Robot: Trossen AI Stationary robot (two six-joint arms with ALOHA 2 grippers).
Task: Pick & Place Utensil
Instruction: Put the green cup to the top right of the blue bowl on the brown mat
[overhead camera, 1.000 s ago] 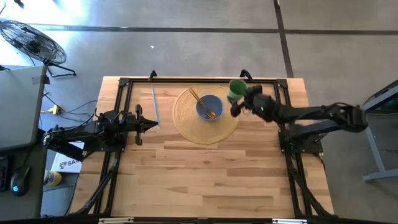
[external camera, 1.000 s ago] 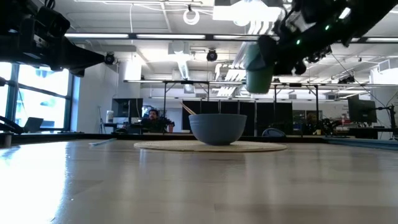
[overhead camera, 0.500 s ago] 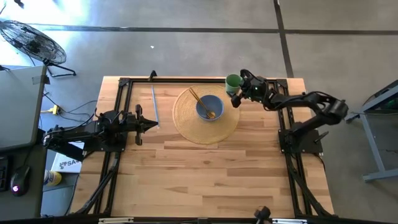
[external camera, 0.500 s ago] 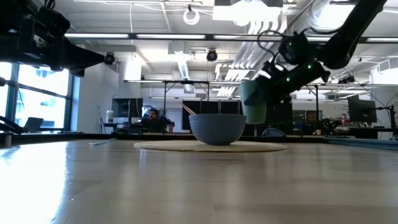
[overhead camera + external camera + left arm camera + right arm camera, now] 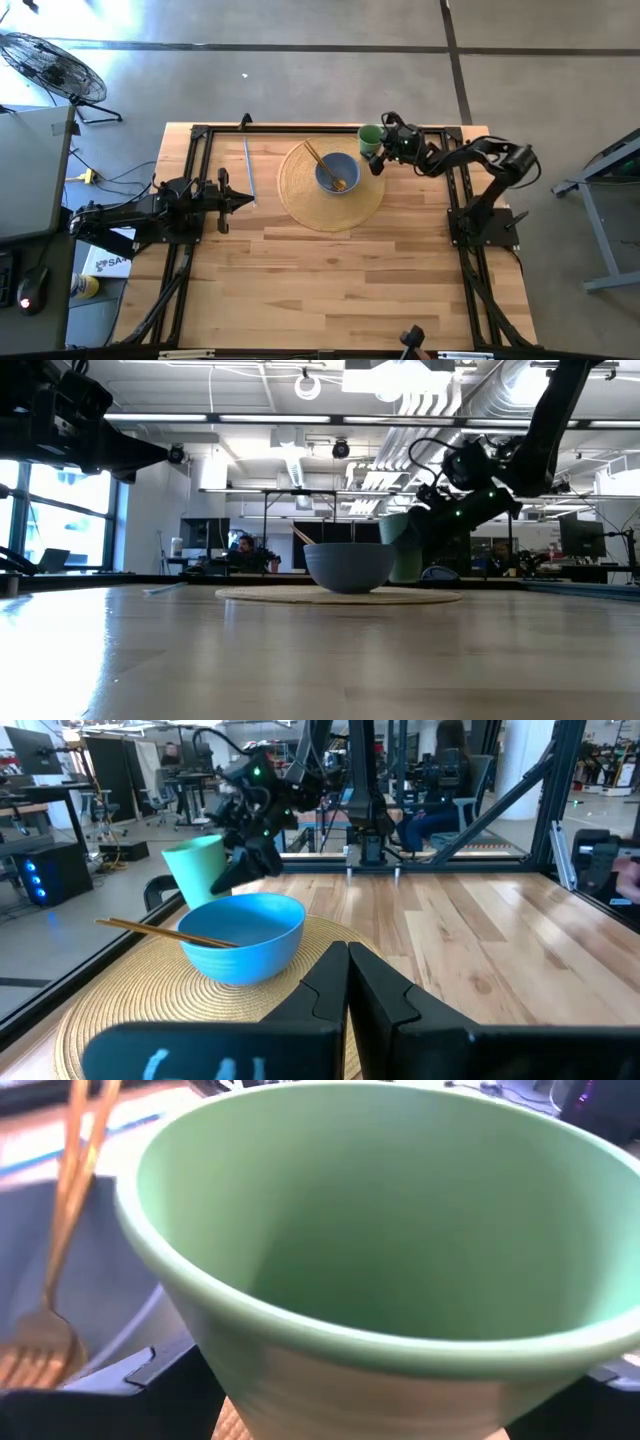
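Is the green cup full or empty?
Empty. The right wrist view looks into the green cup and shows only bare green walls.

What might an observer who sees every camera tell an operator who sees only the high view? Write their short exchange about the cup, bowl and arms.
Operator: Is the cup empty?
Observer: Yes. The right wrist view looks into the green cup, held by the right claw; nothing is inside.
Operator: What lies in the bowl?
Observer: A gold fork, tines inside the blue bowl.
Operator: Is the left claw open?
Observer: No. The left claw is shut, fingers together.
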